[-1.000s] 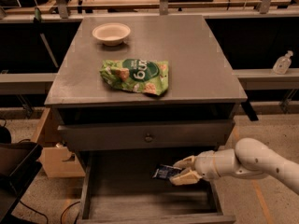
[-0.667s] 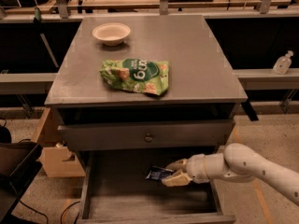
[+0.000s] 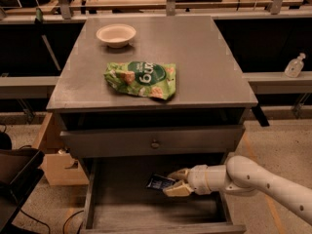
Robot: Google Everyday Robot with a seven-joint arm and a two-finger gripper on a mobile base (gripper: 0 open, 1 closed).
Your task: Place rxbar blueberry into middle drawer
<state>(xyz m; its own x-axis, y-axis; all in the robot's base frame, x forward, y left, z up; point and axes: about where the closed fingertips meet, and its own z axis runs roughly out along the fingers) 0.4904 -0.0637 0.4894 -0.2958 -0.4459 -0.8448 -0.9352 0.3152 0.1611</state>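
Observation:
The rxbar blueberry (image 3: pixel 158 182), a small dark navy bar with pale markings, is held between the fingers of my gripper (image 3: pixel 173 182), just above the floor of the open middle drawer (image 3: pixel 122 206). The gripper reaches in from the right on a white arm and sits over the drawer's middle, a little toward the back. The bar sticks out to the left of the fingertips (image 3: pixel 176 174). The drawer is pulled out below the closed grey drawer front with a round knob (image 3: pixel 154 144).
On the cabinet top lie a green chip bag (image 3: pixel 141 78) and a white bowl (image 3: pixel 116 34). A cardboard box (image 3: pixel 61 167) stands on the floor at the left. A clear bottle (image 3: pixel 295 66) stands on the ledge at the right.
My gripper has moved left and slightly down into the drawer, carrying the bar with it. Nothing on the cabinet top has moved.

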